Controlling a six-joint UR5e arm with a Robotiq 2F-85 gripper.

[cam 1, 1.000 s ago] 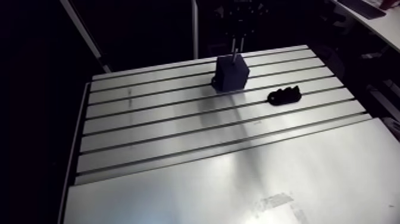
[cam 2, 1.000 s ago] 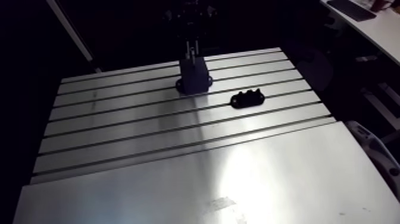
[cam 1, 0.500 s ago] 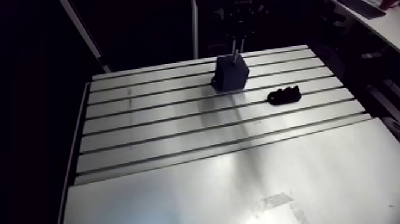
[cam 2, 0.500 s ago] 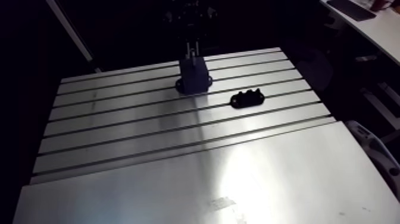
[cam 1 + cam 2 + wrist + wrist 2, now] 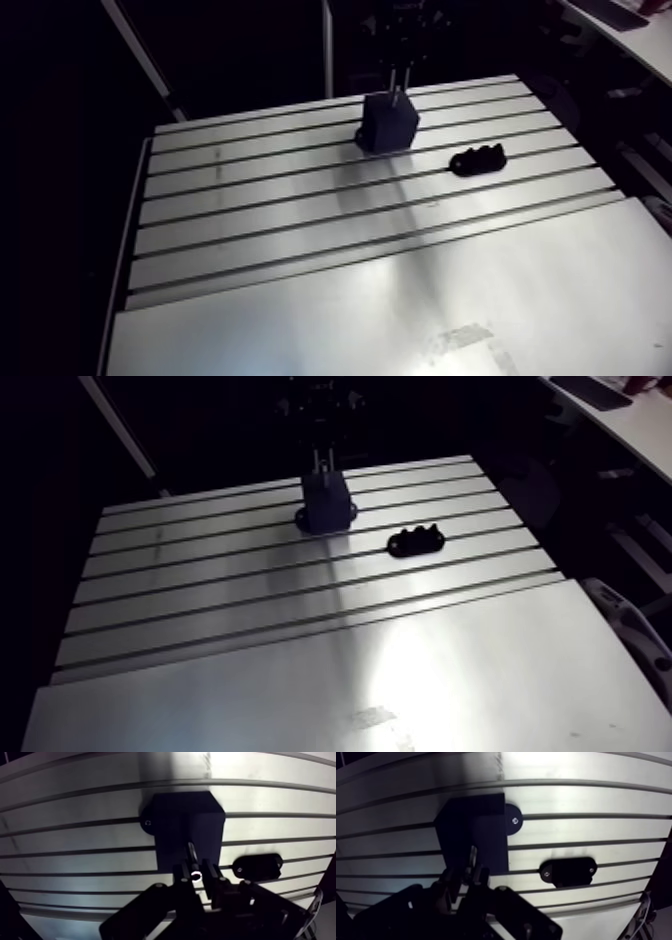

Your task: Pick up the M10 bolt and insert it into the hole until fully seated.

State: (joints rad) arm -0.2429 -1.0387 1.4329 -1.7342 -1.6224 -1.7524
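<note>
A dark block (image 5: 185, 822) with a round foot tab stands on the slotted aluminium table (image 5: 300, 230), toward its far side. My gripper (image 5: 197, 879) hangs right above the block and is shut on the M10 bolt (image 5: 192, 858). The bolt's bright head end sits between the fingertips, and its shaft points down at the top face of the block. I cannot see the hole itself against the dark surface. In the arm view the gripper (image 5: 400, 60) comes down from the dark background, with thin bright lines reaching the block (image 5: 388, 122).
A low black fixture (image 5: 478, 160) with bumps on top lies on the table to the right of the block, also seen beside the gripper as a flat oval plate (image 5: 257, 866). Smooth sheet metal (image 5: 420, 310) covers the near part of the table.
</note>
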